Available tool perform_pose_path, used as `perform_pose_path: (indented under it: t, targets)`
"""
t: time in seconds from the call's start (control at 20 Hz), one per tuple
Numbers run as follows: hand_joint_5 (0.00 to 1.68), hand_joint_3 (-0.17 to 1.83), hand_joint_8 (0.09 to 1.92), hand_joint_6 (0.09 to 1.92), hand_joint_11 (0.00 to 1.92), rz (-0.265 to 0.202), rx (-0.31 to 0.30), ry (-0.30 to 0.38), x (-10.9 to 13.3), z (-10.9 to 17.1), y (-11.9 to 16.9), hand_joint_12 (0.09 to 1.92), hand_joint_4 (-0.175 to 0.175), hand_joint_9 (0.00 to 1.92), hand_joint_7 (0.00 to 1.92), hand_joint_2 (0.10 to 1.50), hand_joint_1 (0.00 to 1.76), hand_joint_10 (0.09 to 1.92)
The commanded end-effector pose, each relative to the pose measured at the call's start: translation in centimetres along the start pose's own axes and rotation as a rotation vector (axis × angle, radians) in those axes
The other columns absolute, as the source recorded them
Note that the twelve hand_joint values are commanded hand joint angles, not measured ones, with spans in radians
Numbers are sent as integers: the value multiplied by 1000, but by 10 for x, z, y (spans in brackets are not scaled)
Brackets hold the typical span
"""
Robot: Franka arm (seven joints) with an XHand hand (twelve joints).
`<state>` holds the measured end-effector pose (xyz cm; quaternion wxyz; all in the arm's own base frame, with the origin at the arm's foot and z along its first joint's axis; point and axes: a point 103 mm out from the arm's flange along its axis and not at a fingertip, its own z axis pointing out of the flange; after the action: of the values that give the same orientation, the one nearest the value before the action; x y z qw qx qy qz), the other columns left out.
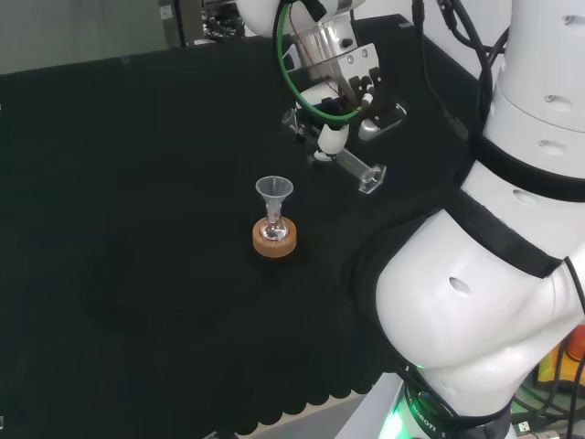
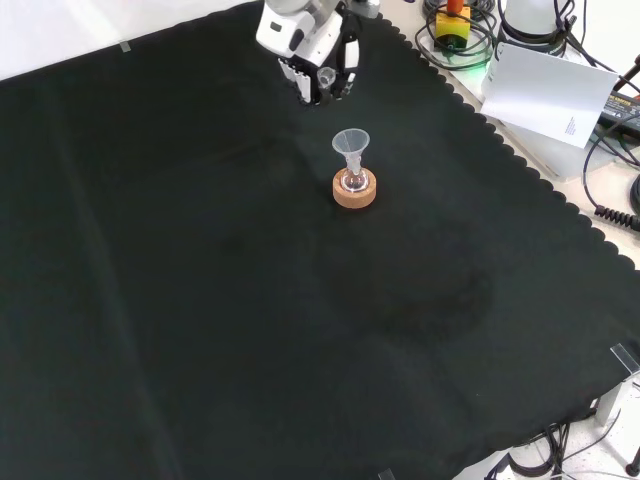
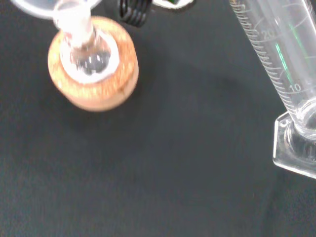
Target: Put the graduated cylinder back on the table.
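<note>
A clear graduated cylinder (image 1: 352, 165) hangs tilted in my hand (image 1: 340, 64), whose fingers are curled round its upper part. Its flat foot points toward the arm's base and is held well above the black cloth. In the front view the hand (image 2: 305, 40) is near the cloth's far edge, with the cylinder's mouth (image 2: 326, 76) showing between the fingers. The wrist view has the cylinder's printed scale (image 3: 276, 54) and its foot (image 3: 296, 148) close by.
A small flask (image 3: 91, 59) with a clear funnel (image 1: 273, 190) in its neck stands in a cork ring (image 1: 274, 242), just left of the cylinder in the head view. The arm's white links (image 1: 494, 229) stand at that view's right. A sheet of paper (image 2: 545, 90) and cables lie beyond the cloth's scalloped edge.
</note>
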<state>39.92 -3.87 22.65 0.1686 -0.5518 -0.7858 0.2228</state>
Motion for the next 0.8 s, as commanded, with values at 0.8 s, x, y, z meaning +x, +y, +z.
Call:
perform_pose_path:
  t: [0.8]
  targets:
    - [949,469,292,1141,1267,-194,-416,284,-46,-33,124,711,-175,1412,1218,917,1145,87]
